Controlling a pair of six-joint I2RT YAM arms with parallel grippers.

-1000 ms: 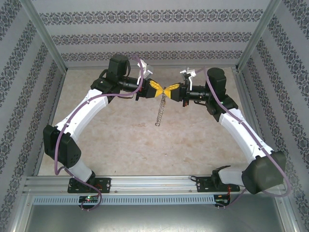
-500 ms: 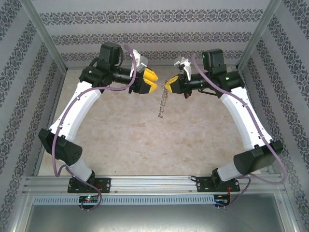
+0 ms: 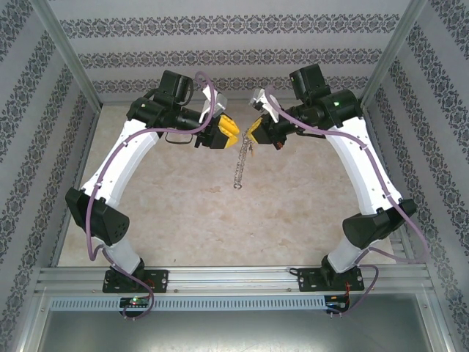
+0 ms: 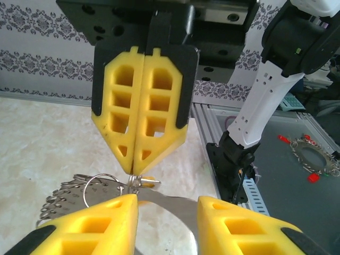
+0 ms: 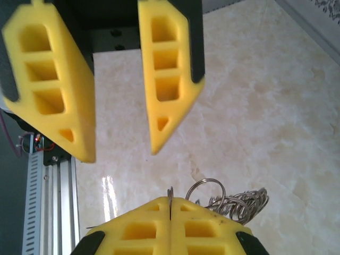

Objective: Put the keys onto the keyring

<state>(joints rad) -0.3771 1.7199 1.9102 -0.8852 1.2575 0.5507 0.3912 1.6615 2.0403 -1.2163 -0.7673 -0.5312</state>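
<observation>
The right gripper [image 5: 170,201], shut on the keyring [image 3: 239,167] whose strung pieces hang toward 6 o'clock above the surface [image 3: 183,213], faces the half-open, empty left gripper [image 4: 167,199] at its 9 o'clock; threading looks in hand, and next the left must pinch the ring finely at those tips.

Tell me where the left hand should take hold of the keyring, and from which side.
Best guess: pinch the keyring on its hanging strand of silver pieces, just below the right hand, which is shut on its top. Come in level from the left hand's own side: the strand hangs free in a loop, and its open jaws face it.
</observation>
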